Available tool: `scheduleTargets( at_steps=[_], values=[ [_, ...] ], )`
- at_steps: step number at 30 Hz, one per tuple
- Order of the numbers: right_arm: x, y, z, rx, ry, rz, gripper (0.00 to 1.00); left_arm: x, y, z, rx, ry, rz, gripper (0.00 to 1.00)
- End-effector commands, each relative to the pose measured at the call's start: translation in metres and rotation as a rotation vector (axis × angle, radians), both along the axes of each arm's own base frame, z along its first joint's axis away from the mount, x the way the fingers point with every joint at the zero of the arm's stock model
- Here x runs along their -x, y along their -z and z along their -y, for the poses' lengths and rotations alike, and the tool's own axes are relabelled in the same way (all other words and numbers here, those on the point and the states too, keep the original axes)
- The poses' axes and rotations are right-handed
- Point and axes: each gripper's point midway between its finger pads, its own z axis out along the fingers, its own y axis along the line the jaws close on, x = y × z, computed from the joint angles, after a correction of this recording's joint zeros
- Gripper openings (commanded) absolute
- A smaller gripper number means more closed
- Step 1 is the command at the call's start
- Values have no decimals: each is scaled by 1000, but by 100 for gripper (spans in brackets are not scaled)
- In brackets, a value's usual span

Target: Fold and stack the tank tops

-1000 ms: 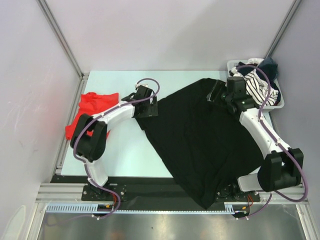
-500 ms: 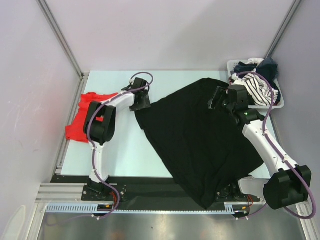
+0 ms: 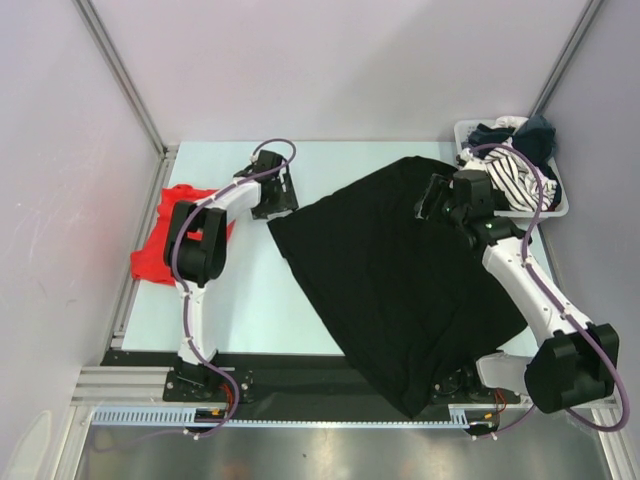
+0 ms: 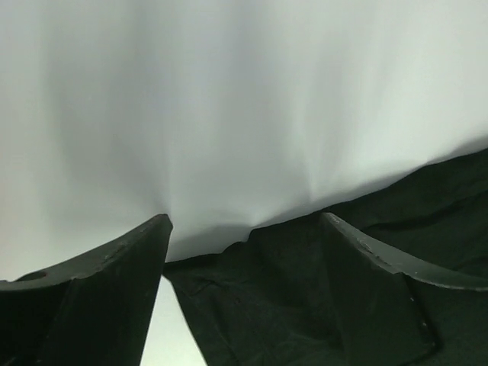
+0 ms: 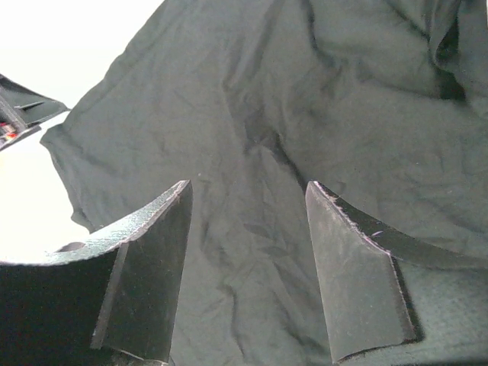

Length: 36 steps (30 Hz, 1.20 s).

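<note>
- I see the left gripper point(image 4: 245, 217) with its fingers spread and nothing between them; the left corner of the black top point(image 3: 400, 290) lies on the table just under the tips.
- It sits low over the table point(image 3: 250, 300), towards the far edge and left of the middle, right at that corner of the cloth.
- My right gripper point(image 5: 248, 184) is spread too, hovering over the black top with only creased fabric below the gap; nothing is pinched.
- In the top view it is above the top's far right part, near the basket point(image 3: 557, 209).
- The black top is laid out mostly flat across the right half of the table, running from near the far edge down to the near edge, where its lower end hangs over between the arm bases.
- The red top point(image 3: 150, 255) lies crumpled at the left edge, well apart from the black one, partly behind the left arm.
- The basket stands in the far right corner with a striped cloth point(image 3: 510, 175) and other clothes in it.
</note>
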Motion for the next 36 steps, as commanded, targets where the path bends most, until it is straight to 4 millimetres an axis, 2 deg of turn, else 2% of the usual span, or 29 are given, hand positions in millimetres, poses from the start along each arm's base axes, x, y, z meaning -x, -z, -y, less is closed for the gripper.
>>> scheduleTargets(
  at_steps=[1,3,4,8,11,14,15,16,17,18,19,20,21,22,23,26,28,29,31,32,33,35,36],
  values=[
    [-14,-2,-3,-6,3,19,66,15,-22,-10,-21,-5,9,87],
    [-23,5,-5,-3,10,-2,66,26,-19,-13,-22,1,5,86],
    [-28,6,-6,-4,12,-10,66,29,-27,-11,-7,9,25,86],
    [-42,5,-16,-32,1,-10,66,38,-10,-11,-4,29,-4,82],
    [-48,1,-18,-42,3,1,66,41,8,-11,-17,44,-48,64],
    [-53,-3,-15,-30,16,7,66,41,14,-9,-1,53,-48,24],
    [-56,-4,-13,-22,27,6,66,41,12,-10,1,51,-37,1],
    [-59,-4,-12,-19,32,7,66,40,9,-13,-14,34,-17,0],
    [-62,-3,-8,-14,41,5,66,48,13,-17,-19,26,-26,0],
    [-65,-2,-7,-11,47,1,66,49,0,-18,-11,25,8,0],
    [-73,-1,-8,-10,48,-2,66,49,-4,-20,-3,23,25,0],
    [-79,1,-6,-7,56,-8,66,61,1,-22,12,26,4,0],
    [-84,2,-7,-5,58,-9,66,64,-10,-23,32,28,30,0],
    [-97,6,-7,-2,63,-16,66,67,-14,-21,52,32,49,0],
    [-104,8,-7,2,68,-18,66,82,-5,-19,73,45,19,0],
    [-135,22,-7,21,90,-31,66,99,-8,-13,127,67,34,0],
    [-154,32,-3,18,98,-39,65,103,-10,-12,140,77,48,0],
    [-172,41,-7,13,91,-46,65,106,-8,-13,138,79,39,0],
    [-189,49,-8,19,79,-46,63,107,-6,-13,131,86,32,0],
    [-199,70,-9,26,74,-75,63,107,-4,-13,128,88,27,1],
    [-213,60,-11,25,70,-43,62,107,-5,-13,128,90,28,0],
    [-226,69,-11,43,67,-58,62,106,-6,-13,130,89,34,0],
    [-240,76,-12,49,69,-57,61,106,-6,-12,134,91,35,0]
  ],
)
